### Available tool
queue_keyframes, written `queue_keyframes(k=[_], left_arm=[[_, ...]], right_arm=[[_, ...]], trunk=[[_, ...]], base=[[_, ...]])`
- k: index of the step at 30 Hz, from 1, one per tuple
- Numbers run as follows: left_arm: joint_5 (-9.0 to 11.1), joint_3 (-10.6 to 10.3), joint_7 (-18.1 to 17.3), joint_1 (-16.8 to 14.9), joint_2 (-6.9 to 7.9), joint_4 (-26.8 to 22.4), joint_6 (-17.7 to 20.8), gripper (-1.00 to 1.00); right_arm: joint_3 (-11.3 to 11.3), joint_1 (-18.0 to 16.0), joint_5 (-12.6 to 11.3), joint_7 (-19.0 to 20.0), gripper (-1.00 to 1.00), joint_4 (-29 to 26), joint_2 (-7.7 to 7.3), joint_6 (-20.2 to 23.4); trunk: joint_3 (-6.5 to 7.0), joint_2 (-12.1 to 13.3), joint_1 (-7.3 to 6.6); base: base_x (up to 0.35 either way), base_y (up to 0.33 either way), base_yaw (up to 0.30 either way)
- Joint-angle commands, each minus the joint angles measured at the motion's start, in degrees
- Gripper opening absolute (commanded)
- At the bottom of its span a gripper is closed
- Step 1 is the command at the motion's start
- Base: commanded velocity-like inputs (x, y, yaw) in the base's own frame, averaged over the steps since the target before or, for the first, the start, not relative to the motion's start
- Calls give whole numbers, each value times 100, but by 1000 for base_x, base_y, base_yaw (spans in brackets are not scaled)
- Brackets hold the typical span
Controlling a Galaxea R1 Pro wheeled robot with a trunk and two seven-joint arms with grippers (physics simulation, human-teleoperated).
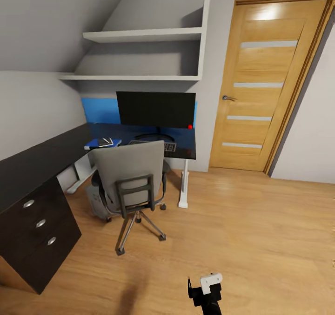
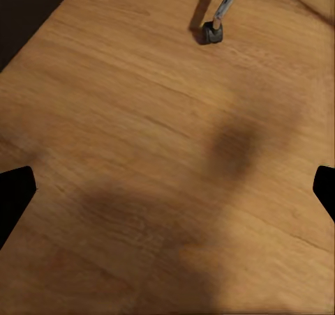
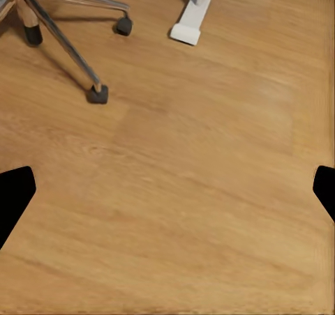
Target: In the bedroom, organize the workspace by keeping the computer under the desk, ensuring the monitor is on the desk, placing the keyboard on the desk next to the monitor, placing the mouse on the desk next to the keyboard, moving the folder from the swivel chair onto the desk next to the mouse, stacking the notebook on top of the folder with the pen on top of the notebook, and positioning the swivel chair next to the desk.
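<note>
The robot stands back from the desk, and both grippers hang over bare wooden floor with nothing between the fingers. In each wrist view the fingertips show far apart at the frame edges, so the left gripper and the right gripper are released. The monitor stands on the desk, the keyboard lies in front of it, and the blue folder lies near the desk corner with something pale on top — probably the notebook. The swivel chair is drawn close against the desk, with the grey computer partly hidden under the desktop. The mouse I cannot find. The arrangement looks nearly finished.
</note>
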Motion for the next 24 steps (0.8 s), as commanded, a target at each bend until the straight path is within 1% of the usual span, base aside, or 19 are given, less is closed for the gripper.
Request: queue_keyframes(k=[1,4,8,13,14,15,16,17,19,20,22,23,24], left_arm=[[-49,49,-12,-3,-2,-8,-16,100],[-49,49,-12,-3,0,-8,-16,100],[-47,49,-12,-3,5,-8,-16,100],[-41,50,-6,-3,14,-22,-2,100],[-41,49,-5,-3,15,-23,17,100],[-41,49,-4,-3,15,-24,52,100],[-41,49,-4,-3,15,-24,79,100],[-41,49,-3,-3,16,-25,157,100],[-37,49,6,-3,16,-25,412,100],[-36,49,10,-3,16,-26,484,100],[-33,49,14,-3,16,-26,695,100],[-33,49,12,-3,16,-26,725,100],[-33,49,6,-3,16,-26,768,100]], right_arm=[[50,-6,-51,-11,100,13,4,-22],[46,-6,-51,-13,100,13,4,-22],[38,-7,-49,-19,100,12,1,-22],[29,-6,-56,-103,100,11,-123,-19],[24,7,-90,-122,100,14,-177,-30],[25,68,-181,-135,100,16,-257,-71],[25,121,-246,-140,100,17,-301,-112],[25,264,-399,-143,100,16,-377,-255],[25,579,-671,-141,100,17,-471,-742],[25,654,-716,-141,100,17,-490,-875],[25,970,-817,-133,100,18,-570,-1295],[25,1054,-831,-129,100,18,-590,-1359],[27,1208,-849,-122,100,19,-625,-1452]], trunk=[[0,-3,-3],[18,-3,-3],[36,-3,-3],[47,-3,-3],[48,-3,-3],[48,-3,-3],[48,-3,-3],[48,-3,-3],[49,-3,-3],[49,-3,-3],[49,-3,-3],[49,-3,-3],[49,-3,-3]], base=[[-242,225,-192],[-241,220,-130],[-213,188,-45],[-78,68,-9],[-20,18,-2],[-13,11,-1],[-10,9,-1],[-7,6,-1],[-3,3,0],[-2,2,0],[-1,1,0],[0,0,0],[0,0,0]])
